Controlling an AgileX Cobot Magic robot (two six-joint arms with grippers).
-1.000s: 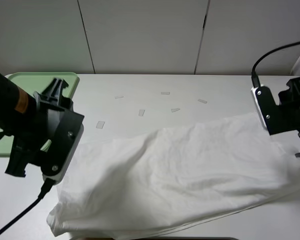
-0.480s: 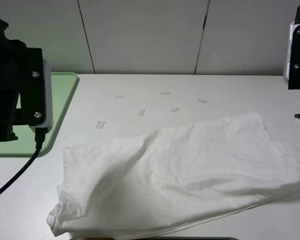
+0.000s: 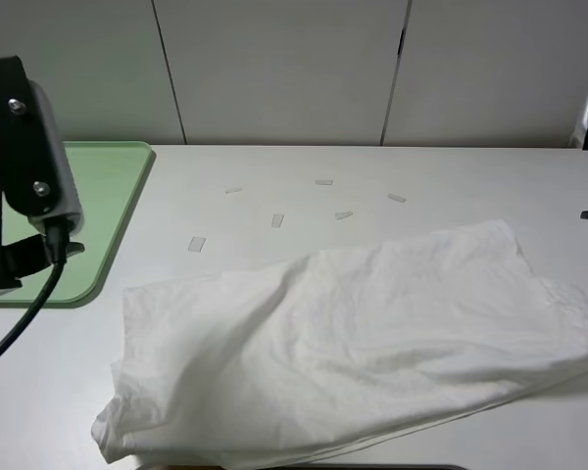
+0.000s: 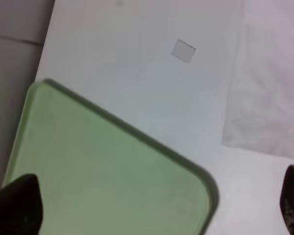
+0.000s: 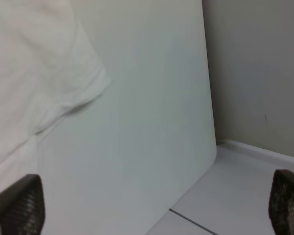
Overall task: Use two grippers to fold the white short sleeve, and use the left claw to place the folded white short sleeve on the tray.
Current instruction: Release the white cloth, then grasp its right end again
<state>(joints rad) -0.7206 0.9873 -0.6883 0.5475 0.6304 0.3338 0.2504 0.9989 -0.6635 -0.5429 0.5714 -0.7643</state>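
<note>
I am holding my left claw (image 4: pixel 154 205) above the desk (image 3: pixel 451 176) with its jaws spread wide. One dark tip is showing at each side of the wrist view, and the rounded corner of the tray (image 4: pixel 112 171) is sitting beneath them. My right claw (image 5: pixel 152 203) is hanging near the desk's right edge, its jaws likewise spread wide apart. The white short sleeve (image 3: pixel 353 343) is lying rumpled in a long band across the near part of the desk, running from the near left up toward the right, clear of both claws. It is resting on the desk just beside the tray, which is sitting at the left rear. Small pale tape strips (image 3: pixel 277 220) are lying on the bare desk between the shirt and the wall behind.
</note>
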